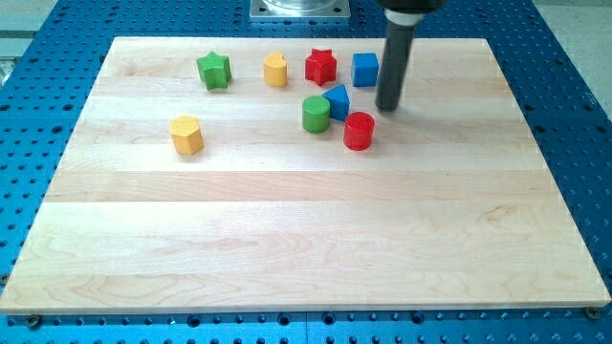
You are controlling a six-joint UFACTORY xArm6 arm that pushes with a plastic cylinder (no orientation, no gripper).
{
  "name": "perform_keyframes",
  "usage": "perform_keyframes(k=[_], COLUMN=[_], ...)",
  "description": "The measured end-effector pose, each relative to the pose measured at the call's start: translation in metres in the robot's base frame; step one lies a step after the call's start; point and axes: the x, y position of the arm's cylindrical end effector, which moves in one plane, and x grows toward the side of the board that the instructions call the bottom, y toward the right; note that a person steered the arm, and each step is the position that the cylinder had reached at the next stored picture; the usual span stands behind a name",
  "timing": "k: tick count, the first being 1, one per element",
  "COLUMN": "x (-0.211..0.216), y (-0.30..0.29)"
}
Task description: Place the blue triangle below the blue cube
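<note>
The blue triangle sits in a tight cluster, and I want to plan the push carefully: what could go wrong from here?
1. The blue triangle appears to touch the green cylinder, and the red cylinder sits close at its lower right, so a push could drag either along.
2. My tip rests just right of the blue cube, below its level; moving toward the view's left might nudge the cube itself.
3. The red star beside the cube could also get bumped.

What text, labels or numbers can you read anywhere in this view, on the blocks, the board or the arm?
None: nothing readable shows.
The blue cube, blue triangle and the other blocks have plain faces.
The wooden board shows only grain.
My tip, right of the blue triangle, is unmarked.
</note>
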Motion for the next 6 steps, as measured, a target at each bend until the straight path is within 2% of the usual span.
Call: perform_keyframes(k=[1, 2, 3, 4, 5, 6], x=[0.034, 0.027, 0.002, 0.000, -0.012, -0.018], y=[-0.043, -0.096, -0.103, -0.086, -0.042, -0.035])
